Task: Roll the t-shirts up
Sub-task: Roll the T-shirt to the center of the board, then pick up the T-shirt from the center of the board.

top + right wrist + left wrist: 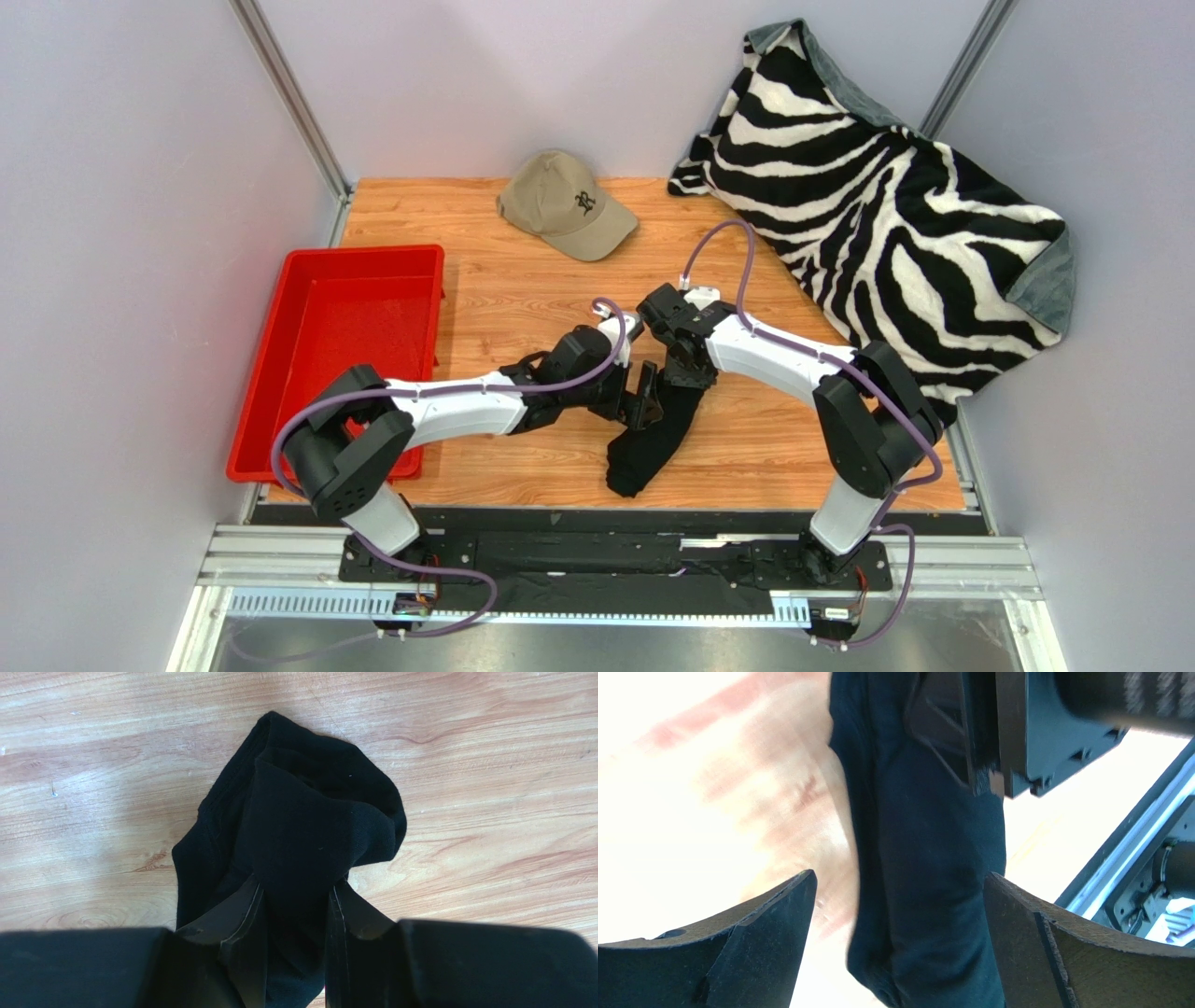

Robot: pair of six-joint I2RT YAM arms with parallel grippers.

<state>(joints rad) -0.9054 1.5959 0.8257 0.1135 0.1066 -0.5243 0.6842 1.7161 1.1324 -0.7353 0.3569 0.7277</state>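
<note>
The shirt [648,441] lies on the bench [491,287] just below the middle of the top view, bunched into a narrow black strip that slants from upper right to lower left, its lower end near the front edge of the wood; the right claw [686,367] sits at the strip's upper end and the left claw [643,398] just beside it to the left, the two arms reaching in from either side of the frame; in the right wrist view the right claw [295,906] is clenched on a fold of the shirt [309,826], its fingers [242,913] pressing the cloth from both sides with black fabric filling the narrow gap, and beyond the tips the cloth humps up in a rounded, creased lump on the wood; in the left wrist view the left claw [899,882] is released, its jaws spread wide at the lower corners of the frame, and the shirt [934,854] runs as a dark band from top to bottom between them, close to the finger at lower right and well apart from the one at lower left; whether it touches the nearer finger I cannot tell; the black body of the right claw fills the upper right of that frame, over the cloth; a red tray [365,256] sits at the left of the top view on the bench's left side; a tan cap [568,203] rests at upper centre; a zebra blanket [898,210] is heaped at upper right, over the bench's far right corner.
</note>
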